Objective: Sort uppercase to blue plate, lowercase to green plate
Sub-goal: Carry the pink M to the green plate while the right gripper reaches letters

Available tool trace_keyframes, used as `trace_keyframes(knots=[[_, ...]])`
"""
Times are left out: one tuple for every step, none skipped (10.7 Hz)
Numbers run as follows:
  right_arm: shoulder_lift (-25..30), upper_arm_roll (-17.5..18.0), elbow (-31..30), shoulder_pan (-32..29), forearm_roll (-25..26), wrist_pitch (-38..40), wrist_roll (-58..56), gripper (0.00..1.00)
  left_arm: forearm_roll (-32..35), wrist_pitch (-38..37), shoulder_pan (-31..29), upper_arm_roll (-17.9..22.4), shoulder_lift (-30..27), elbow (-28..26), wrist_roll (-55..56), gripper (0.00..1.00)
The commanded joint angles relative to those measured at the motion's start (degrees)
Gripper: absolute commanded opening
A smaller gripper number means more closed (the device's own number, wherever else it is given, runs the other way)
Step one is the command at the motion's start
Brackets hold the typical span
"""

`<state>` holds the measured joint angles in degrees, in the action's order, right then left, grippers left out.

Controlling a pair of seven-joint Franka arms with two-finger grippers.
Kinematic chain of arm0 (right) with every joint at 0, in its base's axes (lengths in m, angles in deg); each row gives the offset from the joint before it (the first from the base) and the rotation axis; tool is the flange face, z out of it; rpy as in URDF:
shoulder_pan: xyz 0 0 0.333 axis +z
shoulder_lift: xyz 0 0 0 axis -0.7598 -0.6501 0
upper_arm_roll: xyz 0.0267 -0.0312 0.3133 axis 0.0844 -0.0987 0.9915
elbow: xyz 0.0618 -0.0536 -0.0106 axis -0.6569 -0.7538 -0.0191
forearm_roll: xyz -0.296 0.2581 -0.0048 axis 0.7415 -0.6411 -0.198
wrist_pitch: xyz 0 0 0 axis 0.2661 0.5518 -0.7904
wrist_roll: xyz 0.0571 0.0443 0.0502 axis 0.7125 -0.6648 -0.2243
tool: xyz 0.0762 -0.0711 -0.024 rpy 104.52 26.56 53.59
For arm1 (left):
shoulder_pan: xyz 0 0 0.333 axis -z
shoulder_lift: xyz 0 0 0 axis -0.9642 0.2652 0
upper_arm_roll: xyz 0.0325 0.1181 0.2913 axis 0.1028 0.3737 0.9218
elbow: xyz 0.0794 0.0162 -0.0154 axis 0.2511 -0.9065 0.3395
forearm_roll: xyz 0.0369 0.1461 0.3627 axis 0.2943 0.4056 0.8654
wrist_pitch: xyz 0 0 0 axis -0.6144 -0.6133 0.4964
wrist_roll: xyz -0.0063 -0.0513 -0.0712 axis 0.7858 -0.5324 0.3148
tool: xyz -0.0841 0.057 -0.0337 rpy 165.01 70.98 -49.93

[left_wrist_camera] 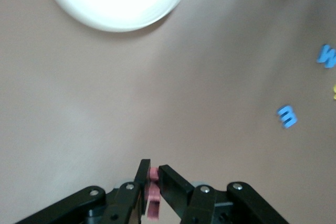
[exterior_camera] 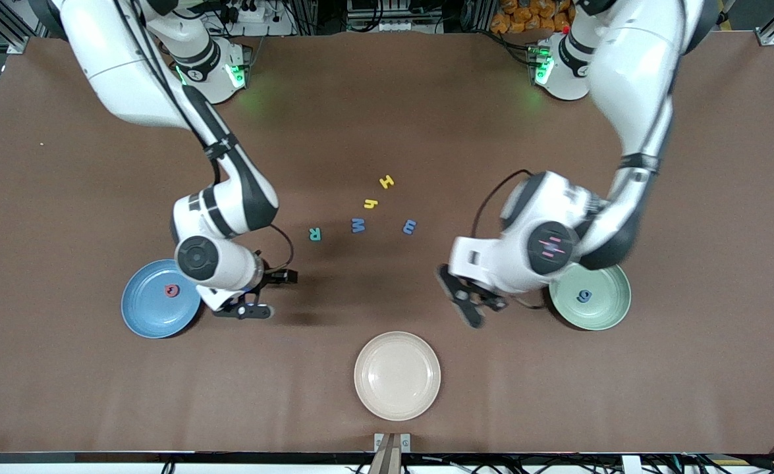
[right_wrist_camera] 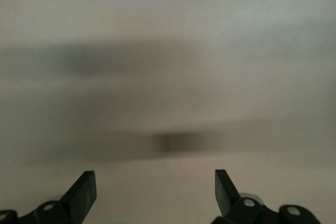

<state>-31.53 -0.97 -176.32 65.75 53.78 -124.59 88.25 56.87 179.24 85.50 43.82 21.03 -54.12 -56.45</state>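
Letters lie scattered near the middle of the tabletop (exterior_camera: 387, 131): we see a yellow capital H (exterior_camera: 387, 182) closest to the edge where the arm bases stand, a yellow small h (exterior_camera: 370, 204) just beside it and a little nearer the front camera, then a blue capital M (exterior_camera: 358, 225), a teal R (exterior_camera: 315, 234) toward the right arm's end, and a blue small m (exterior_camera: 410, 227) toward the left arm's end.

We find the blue plate (exterior_camera: 143, 316) near the right arm's end of the table, holding a red letter (exterior_camera: 172, 290) near its middle. The green plate (exterior_camera: 601, 309) sits toward the left arm's end, with a blue g (exterior_camera: 584, 296) lying in it. A cream plate (exterior_camera: 397, 375) rests near the table edge closest to the front camera, midway between the two arms.

We see the left gripper (left_wrist_camera: 153, 174) over bare table between the cream plate and the green plate, its claw pinching a small red letter (left_wrist_camera: 153, 199) that sticks up between the pads. The wrist view shows the piece edge-on, so we cannot read its shape.

We see the right gripper (right_wrist_camera: 155, 190) just beside the blue plate, over the table and not over the plate itself, its claw spread wide with nothing between the fingers (right_wrist_camera: 84, 187).
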Motion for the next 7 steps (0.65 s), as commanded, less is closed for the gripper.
trace_keyframes(knots=[[1.4,0.0,-1.7,5.7,0.0,0.7,7.4,1.00,-1.8,-3.2,-7.3,-0.2,-1.6,-2.6,0.2,0.00],[2.4,0.0,-2.8,8.7,0.0,0.2,9.6,1.00,-1.6,-5.0,-10.1,-0.1,-1.6,-3.7,0.1,0.00],[3.2,0.0,-3.5,10.1,0.0,0.1,11.2,1.00,-1.5,-7.0,-12.2,0.2,-1.7,-5.8,0.3,0.00],[3.8,0.0,-4.2,11.5,0.0,-0.6,11.9,1.00,-1.2,-9.6,-13.2,2.3,-1.8,-7.5,0.1,0.00],[4.0,0.0,-5.4,12.9,0.0,-2.6,14.0,1.00,-0.1,-10.3,-13.2,4.9,-2.3,-9.8,0.0,0.00],[4.4,0.0,-7.7,13.8,0.0,-5.8,15.1,1.00,2.7,-10.3,-13.5,5.7,-2.7,-12.0,0.0,0.00],[5.0,0.0,-10.9,13.8,0.0,-10.3,15.2,1.00,3.2,-10.2,-14.6,6.0,-2.3,-12.6,0.1,0.00]])
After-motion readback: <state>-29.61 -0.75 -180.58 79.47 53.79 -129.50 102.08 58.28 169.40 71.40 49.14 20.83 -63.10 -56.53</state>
